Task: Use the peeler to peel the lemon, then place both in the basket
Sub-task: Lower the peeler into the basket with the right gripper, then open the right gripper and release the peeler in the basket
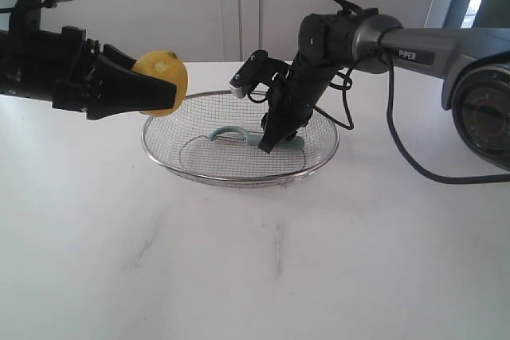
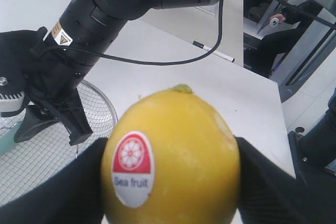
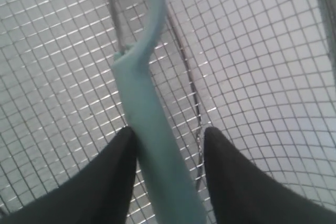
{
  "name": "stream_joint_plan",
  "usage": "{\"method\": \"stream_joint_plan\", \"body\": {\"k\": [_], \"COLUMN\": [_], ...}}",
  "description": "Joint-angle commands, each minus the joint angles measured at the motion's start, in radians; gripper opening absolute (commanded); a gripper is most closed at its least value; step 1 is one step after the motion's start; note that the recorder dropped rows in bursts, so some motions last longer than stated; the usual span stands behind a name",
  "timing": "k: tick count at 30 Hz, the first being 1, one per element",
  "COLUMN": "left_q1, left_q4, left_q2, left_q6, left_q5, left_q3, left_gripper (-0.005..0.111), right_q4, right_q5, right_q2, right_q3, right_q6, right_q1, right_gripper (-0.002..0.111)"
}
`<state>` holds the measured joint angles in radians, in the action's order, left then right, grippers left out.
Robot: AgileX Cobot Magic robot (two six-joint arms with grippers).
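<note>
My left gripper [image 1: 162, 90] is shut on the yellow lemon [image 1: 164, 77], held in the air just left of the basket's rim. A red and white sticker shows on the lemon [image 2: 170, 156] in the left wrist view. The silver wire-mesh basket [image 1: 239, 183] stands mid-table. The pale teal peeler [image 1: 231, 133] lies inside it. My right gripper [image 1: 275, 142] reaches down into the basket. Its black fingers straddle the peeler handle [image 3: 152, 129]. My right gripper [image 3: 170, 140] is open: one finger is against the handle, the other stands apart, with mesh [image 3: 262, 51] showing between.
The white table [image 1: 255, 276] spreads in front of the basket. A black cable [image 1: 406, 157] loops from the right arm onto the table at the right. A white pen with a black cap [image 2: 212, 51] lies on the far side. The basket rim [image 2: 107, 106] is close beside the lemon.
</note>
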<state>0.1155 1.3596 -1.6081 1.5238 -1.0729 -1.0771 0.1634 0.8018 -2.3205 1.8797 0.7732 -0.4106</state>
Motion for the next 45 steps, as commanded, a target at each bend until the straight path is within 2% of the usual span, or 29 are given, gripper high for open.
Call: {"method": "stream_joint_plan", "body": {"k": [1, 25, 32, 37, 41, 44, 45], "left_q1": [-0.002, -0.002, -0.002, -0.002, -0.002, -0.002, -0.002], "left_q4": [0.022, 0.022, 0.022, 0.022, 0.022, 0.022, 0.022], "left_q2": [0.014, 0.014, 0.014, 0.014, 0.014, 0.014, 0.014], "left_q6": [0.001, 0.001, 0.001, 0.001, 0.001, 0.001, 0.001], "left_q5": [-0.017, -0.017, -0.017, -0.017, -0.017, -0.017, -0.017], "left_q3": [0.008, 0.008, 0.008, 0.008, 0.008, 0.008, 0.008], "left_gripper": [0.0, 0.0, 0.0, 0.0, 0.0, 0.0, 0.0], "right_q4": [-0.004, -0.004, -0.004, -0.004, -0.004, -0.004, -0.004], "right_q5": [-0.015, -0.014, 0.062, 0.144, 0.252, 0.256, 0.26], "right_q2": [0.005, 0.062, 0.126, 0.162, 0.186, 0.195, 0.195], "right_q3": [0.003, 0.003, 0.003, 0.003, 0.003, 0.003, 0.003], "right_q6": [-0.018, -0.072, -0.087, -0.108, -0.146, -0.224, -0.229], "right_q1": [-0.001, -0.001, -0.001, 0.002, 0.003, 0.004, 0.004], "right_gripper": [0.045, 0.045, 0.044, 0.037, 0.021, 0.0, 0.0]}}
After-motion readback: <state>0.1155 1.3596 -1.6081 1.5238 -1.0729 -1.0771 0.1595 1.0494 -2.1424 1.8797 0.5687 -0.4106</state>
